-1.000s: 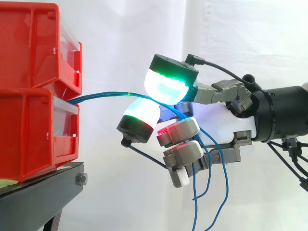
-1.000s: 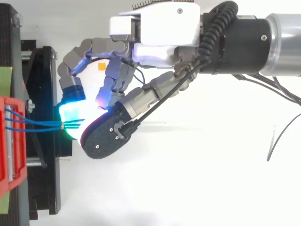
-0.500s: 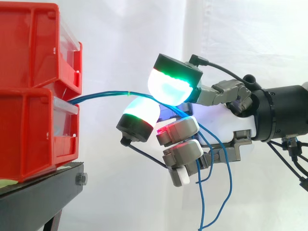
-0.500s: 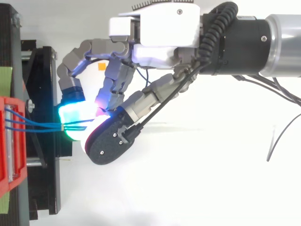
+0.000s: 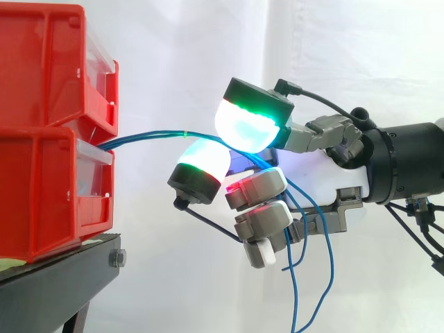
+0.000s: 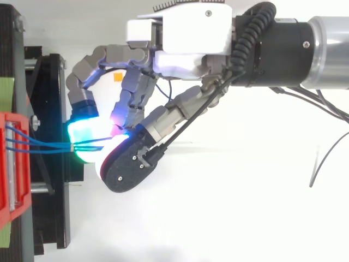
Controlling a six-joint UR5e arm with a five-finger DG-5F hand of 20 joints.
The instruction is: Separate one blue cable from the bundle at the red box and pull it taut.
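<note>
The hand (image 5: 338,177) is curling its glowing pads (image 5: 246,126) narrowly around the blue cables (image 5: 149,136), which are arcing out from the stacked red bins (image 5: 41,187) and dangling below the palm. Separating seems to be the step in hand, with several strands sharing the pinch. Next, all but one probably needs shedding before drawing away from the bins, which are sitting on a black stand (image 5: 62,267) before a white curtain (image 5: 173,41).

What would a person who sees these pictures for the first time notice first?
The glowing green and cyan fingertips of the hand stand out at the centre of the side view. Between them runs a bundle of blue cables, coming out of the red bins at the left edge and hanging loose below the hand.
</note>
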